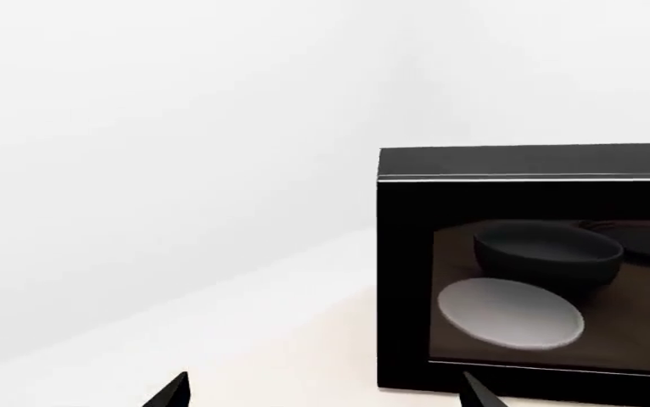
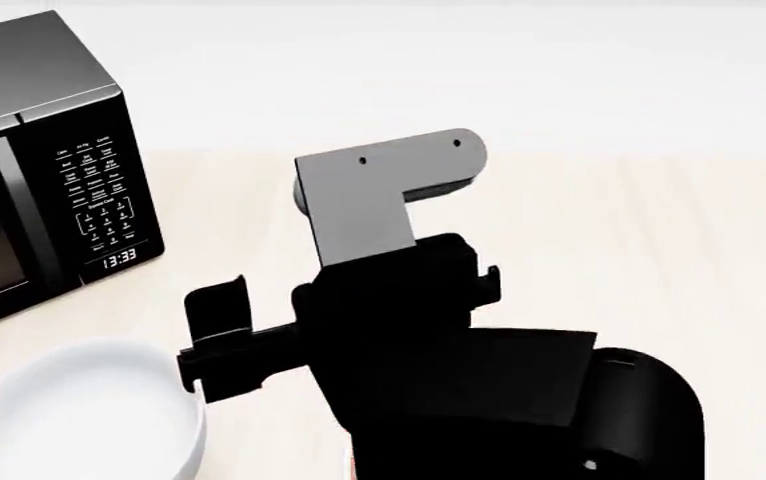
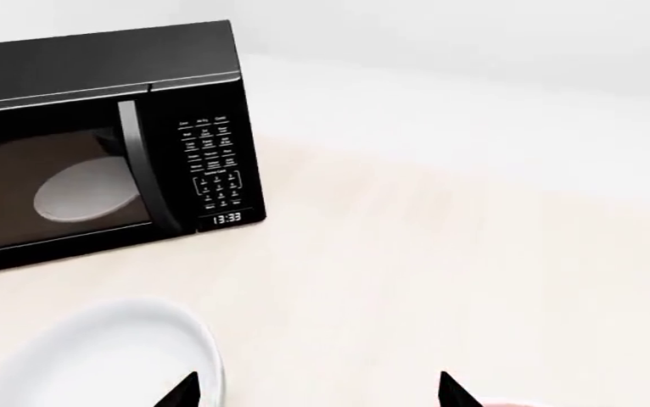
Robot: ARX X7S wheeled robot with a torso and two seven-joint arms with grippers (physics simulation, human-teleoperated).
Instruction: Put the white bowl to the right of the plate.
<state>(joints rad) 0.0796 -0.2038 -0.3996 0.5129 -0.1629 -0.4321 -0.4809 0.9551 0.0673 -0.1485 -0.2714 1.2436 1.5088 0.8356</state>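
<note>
The white bowl (image 2: 70,420) sits on the counter at the head view's lower left, in front of the microwave. My right gripper (image 2: 210,335) reaches in from the right and hovers at the bowl's right rim. In the right wrist view the bowl (image 3: 110,360) lies beside that gripper (image 3: 319,394), which is open with one fingertip over the rim and bare counter between the tips. My left gripper (image 1: 325,398) is open too, holding nothing and facing the microwave. The plate is almost wholly hidden under my right arm; only a thin reddish edge (image 2: 352,465) shows.
A black microwave (image 2: 36,170) stands at the back left, door shut, with a pale dish (image 3: 87,191) visible through the glass. It also fills the right side of the left wrist view (image 1: 529,271). Light counter (image 2: 650,250) extends to the right, with a white wall behind.
</note>
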